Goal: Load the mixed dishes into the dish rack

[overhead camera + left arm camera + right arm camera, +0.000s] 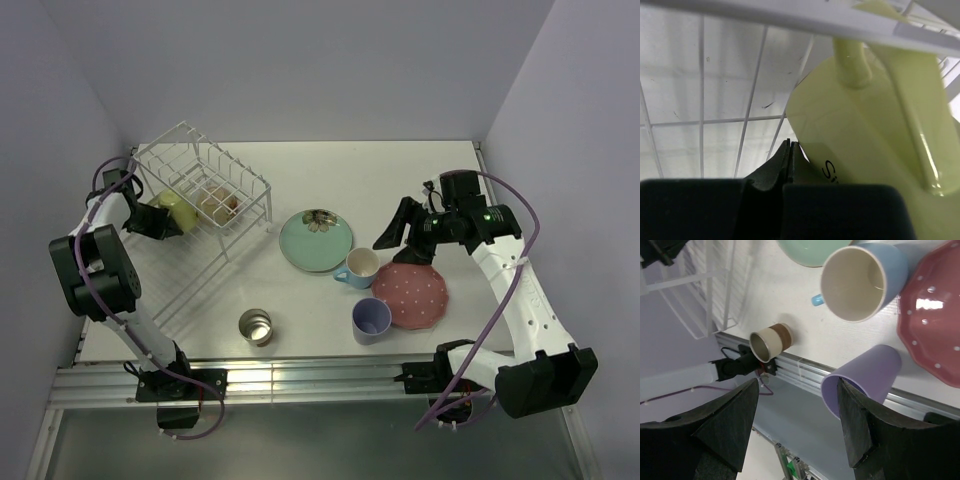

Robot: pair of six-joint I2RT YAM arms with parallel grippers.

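The dish rack (790,20) and yellow mug (865,130) hem in the left gripper (790,148).

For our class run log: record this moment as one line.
left gripper: jaws shut beside pale yellow mug inside white wire dish rack | right gripper: jaws open, empty, near light blue handled mug

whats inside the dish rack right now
A yellow mug and a cream bowl sit in the dish rack, under its raised tier. Wires and the left hand hide part of the mug.
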